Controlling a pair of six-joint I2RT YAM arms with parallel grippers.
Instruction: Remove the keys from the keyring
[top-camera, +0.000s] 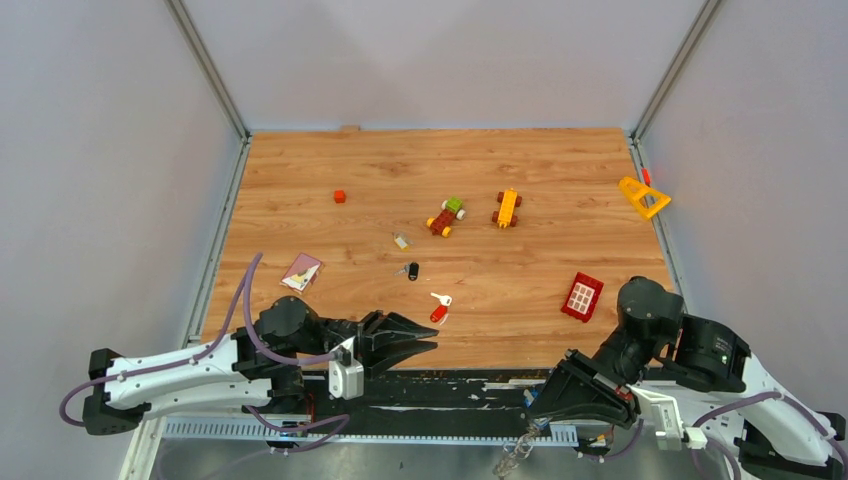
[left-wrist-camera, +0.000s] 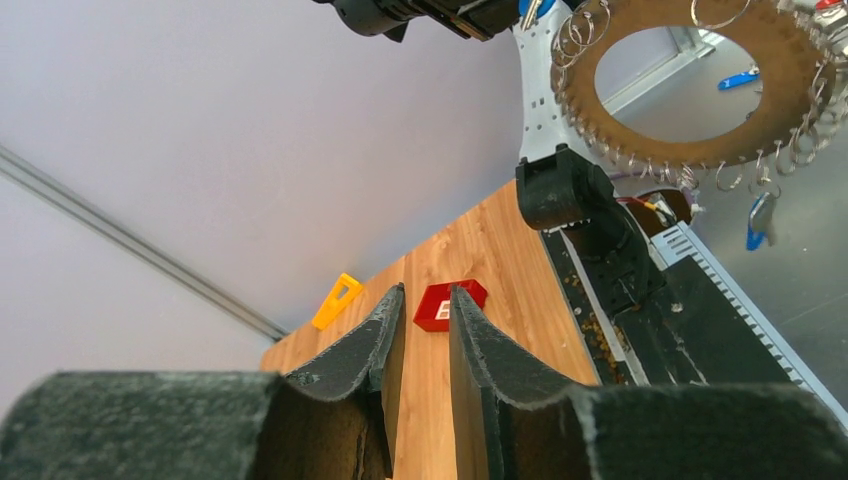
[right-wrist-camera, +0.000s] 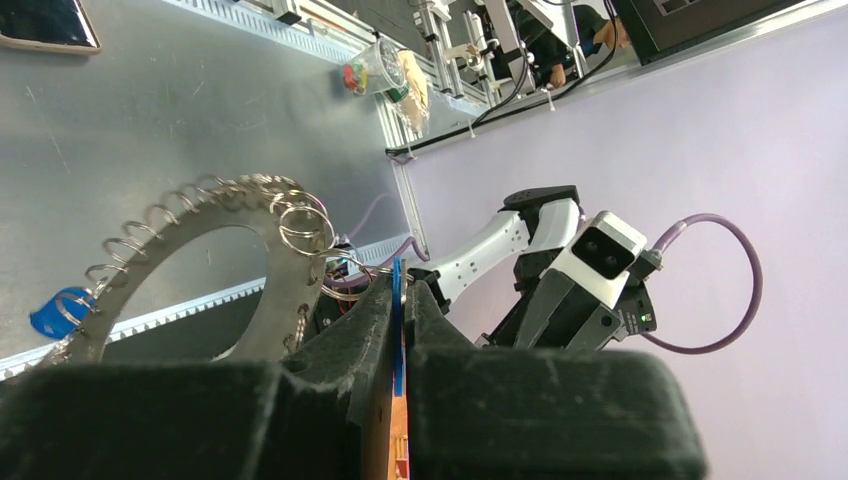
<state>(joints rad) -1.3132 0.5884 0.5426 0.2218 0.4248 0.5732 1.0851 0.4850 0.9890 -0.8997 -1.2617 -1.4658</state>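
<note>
The keyring (top-camera: 515, 455) is being dangled off the bench's (top-camera: 300, 180) near edge, toward the right corner. It is being hung from a blue key (right-wrist-camera: 397, 335) that is being pinched tight in the right tool (right-wrist-camera: 404, 288). The left tool (top-camera: 434, 337) is being held slightly parted and empty at the near edge. A red key (top-camera: 438, 313) and a black key (top-camera: 411, 270) are being seen loose just beyond it.
</note>
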